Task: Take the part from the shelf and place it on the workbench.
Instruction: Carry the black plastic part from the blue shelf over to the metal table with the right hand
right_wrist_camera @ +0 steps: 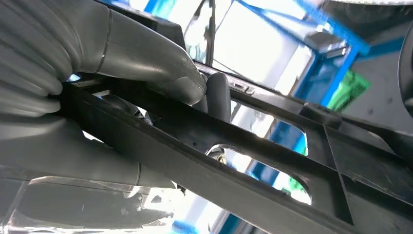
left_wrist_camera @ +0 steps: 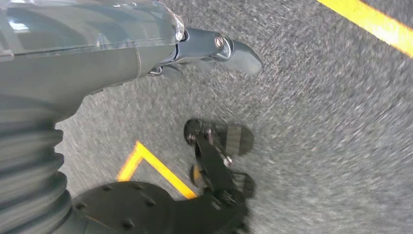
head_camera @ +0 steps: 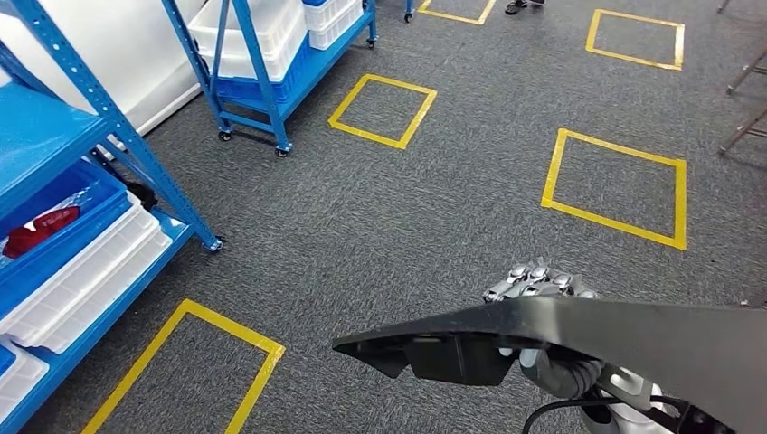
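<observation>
Carrying the black part (head_camera: pixel 579 330) at the frame's lower right, the right hand (head_camera: pixel 543 287) should keep its fingers (right_wrist_camera: pixel 218 95) clamped and level; the left hand (left_wrist_camera: pixel 214 48) hangs empty, fingers apart.

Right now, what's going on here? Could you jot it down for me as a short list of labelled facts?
held item: long black plastic part, flat, with cut-out openings
right hand: right hand grips the part, thumb pressed on its frame
left hand: left hand hangs over the floor, holding nothing
floor: grey carpet with yellow tape squares
shelving: blue shelf racks on the robot's left, holding white bins
red item: lies in a blue bin, kind unclear
workbench: cannot tell where
</observation>
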You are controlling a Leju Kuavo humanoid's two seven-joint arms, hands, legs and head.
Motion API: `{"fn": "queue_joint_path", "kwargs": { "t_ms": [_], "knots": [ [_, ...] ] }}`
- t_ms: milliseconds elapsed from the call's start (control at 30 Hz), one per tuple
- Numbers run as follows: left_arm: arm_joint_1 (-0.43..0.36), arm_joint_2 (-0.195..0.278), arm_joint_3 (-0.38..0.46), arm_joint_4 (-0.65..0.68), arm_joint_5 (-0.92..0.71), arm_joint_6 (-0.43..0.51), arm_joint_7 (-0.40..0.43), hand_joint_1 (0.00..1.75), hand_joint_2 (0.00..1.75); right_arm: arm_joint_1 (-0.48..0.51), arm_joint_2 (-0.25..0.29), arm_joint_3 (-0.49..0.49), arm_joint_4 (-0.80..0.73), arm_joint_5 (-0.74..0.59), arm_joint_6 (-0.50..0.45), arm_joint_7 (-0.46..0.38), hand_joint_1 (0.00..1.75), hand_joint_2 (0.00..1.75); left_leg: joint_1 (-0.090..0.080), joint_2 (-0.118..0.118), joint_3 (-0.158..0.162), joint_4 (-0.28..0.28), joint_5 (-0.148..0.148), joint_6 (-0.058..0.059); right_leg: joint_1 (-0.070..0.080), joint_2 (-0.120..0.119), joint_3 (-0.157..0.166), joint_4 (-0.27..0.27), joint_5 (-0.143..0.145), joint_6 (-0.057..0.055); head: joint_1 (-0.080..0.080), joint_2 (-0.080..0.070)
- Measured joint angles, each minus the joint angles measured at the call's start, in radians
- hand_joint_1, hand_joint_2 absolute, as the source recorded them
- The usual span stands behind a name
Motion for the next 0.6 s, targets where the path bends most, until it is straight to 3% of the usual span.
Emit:
{"fn": "queue_joint_path", "kwargs": {
  "t_ms": [67, 100, 133, 167, 233, 300, 367, 433, 500, 567, 600],
  "knots": [
    [0.001, -0.006, -0.004, 0.000, -0.005, 0.002, 0.019, 0.00, 1.75, -0.017, 0.000, 0.018, 0.016, -0.002, -0.037, 0.000, 1.75, 1.75, 0.000, -0.010, -0.057, 0.118, -0.040, -0.002, 0.001, 0.026, -0.003, 0.002, 0.002, -0.002, 0.000, 0.000],
    [0.002, -0.010, -0.004, 0.000, -0.006, 0.005, 0.028, 0.00, 1.75, -0.023, 0.000, 0.027, 0.026, -0.004, -0.052, 0.000, 1.75, 1.75, 0.000, -0.011, -0.065, 0.129, -0.030, -0.001, 0.001, 0.039, -0.003, 0.003, 0.002, -0.002, 0.000, 0.000],
    [0.002, -0.014, -0.005, 0.000, -0.006, 0.008, 0.036, 0.00, 1.75, -0.031, 0.000, 0.037, 0.038, -0.006, -0.065, 0.000, 1.75, 1.75, 0.000, -0.013, -0.055, 0.100, -0.002, 0.002, 0.001, 0.053, -0.003, 0.005, 0.002, -0.002, 0.000, 0.000],
    [0.002, -0.018, -0.005, 0.000, -0.004, 0.014, 0.040, 0.00, 1.75, -0.040, 0.000, 0.047, 0.051, -0.008, -0.076, 0.000, 1.75, 1.75, 0.001, -0.021, -0.028, 0.037, 0.039, 0.005, 0.001, 0.067, -0.003, 0.007, 0.002, -0.001, 0.000, 0.000],
    [0.004, -0.024, -0.004, 0.000, 0.000, 0.028, 0.044, 0.00, 1.75, -0.059, 0.000, 0.068, 0.079, -0.010, -0.093, 0.000, 1.75, 1.75, 0.003, -0.063, 0.028, -0.097, 0.095, 0.014, 0.002, 0.091, -0.006, 0.011, 0.003, 0.006, 0.000, 0.000],
    [0.004, -0.029, -0.004, 0.000, 0.005, 0.040, 0.045, 0.00, 1.75, -0.072, 0.000, 0.088, 0.103, -0.010, -0.105, 0.000, 1.75, 1.75, 0.003, -0.088, 0.049, -0.151, 0.105, 0.023, 0.000, 0.111, -0.014, 0.012, 0.008, 0.018, 0.000, 0.000],
    [0.001, -0.034, -0.004, 0.000, 0.008, 0.044, 0.046, 0.00, 1.75, -0.078, 0.000, 0.101, 0.118, -0.010, -0.111, 0.000, 1.75, 1.75, 0.003, -0.072, 0.051, -0.158, 0.111, 0.033, -0.003, 0.122, -0.020, 0.009, 0.014, 0.031, 0.000, 0.000],
    [0.000, -0.038, -0.004, 0.000, 0.011, 0.044, 0.046, 0.00, 1.75, -0.084, 0.000, 0.109, 0.129, -0.011, -0.116, 0.000, 1.75, 1.75, 0.007, -0.050, 0.052, -0.168, 0.120, 0.047, 0.001, 0.084, -0.035, 0.036, -0.007, 0.039, 0.000, 0.000],
    [0.003, -0.040, -0.003, 0.000, 0.013, 0.044, 0.048, 0.00, 1.75, -0.094, 0.001, 0.118, 0.139, -0.015, -0.128, 0.000, 1.75, 1.75, 0.006, -0.027, 0.052, -0.173, 0.123, 0.055, 0.001, 0.029, -0.083, 0.139, -0.066, 0.045, 0.000, 0.000],
    [0.007, -0.041, -0.002, 0.000, 0.016, 0.046, 0.053, 0.00, 1.75, -0.098, 0.002, 0.130, 0.149, -0.022, -0.149, 0.000, 1.75, 1.75, 0.005, -0.001, 0.049, -0.172, 0.123, 0.057, -0.003, 0.014, -0.143, 0.271, -0.120, 0.050, 0.000, 0.000],
    [0.009, -0.041, -0.001, 0.000, 0.018, 0.047, 0.057, 0.00, 1.75, -0.100, 0.002, 0.137, 0.155, -0.026, -0.159, 0.000, 1.75, 1.75, 0.005, 0.012, 0.049, -0.172, 0.122, 0.056, -0.004, 0.011, -0.157, 0.302, -0.124, 0.052, 0.000, 0.000]
  ]
}}
